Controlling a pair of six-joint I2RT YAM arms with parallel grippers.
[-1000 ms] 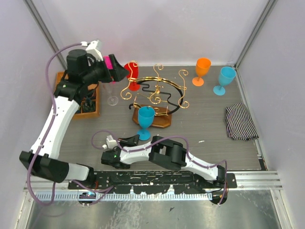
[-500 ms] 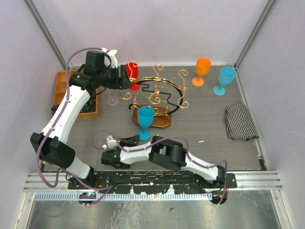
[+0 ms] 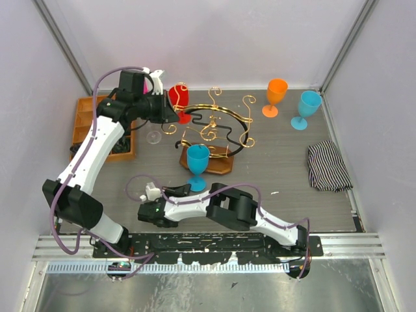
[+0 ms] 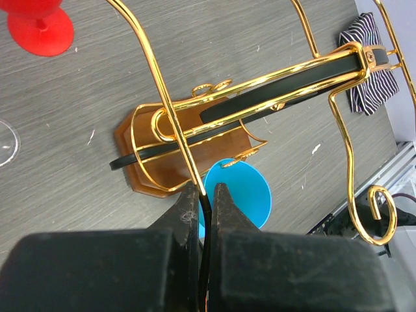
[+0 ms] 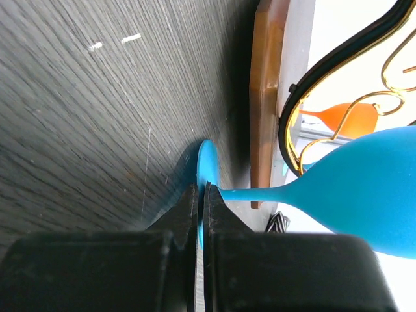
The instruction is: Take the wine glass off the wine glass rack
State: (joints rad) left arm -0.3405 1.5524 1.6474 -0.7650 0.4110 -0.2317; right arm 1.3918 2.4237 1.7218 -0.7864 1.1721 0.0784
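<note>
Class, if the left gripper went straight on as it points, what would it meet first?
The left gripper would meet the rack first: its gold wire sits right between the tips. Depth beyond is unclear.

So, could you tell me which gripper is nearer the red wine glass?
Left. The left gripper is beside the red wine glass, clamped on the rack; the right gripper holds the blue glass across the rack.
</note>
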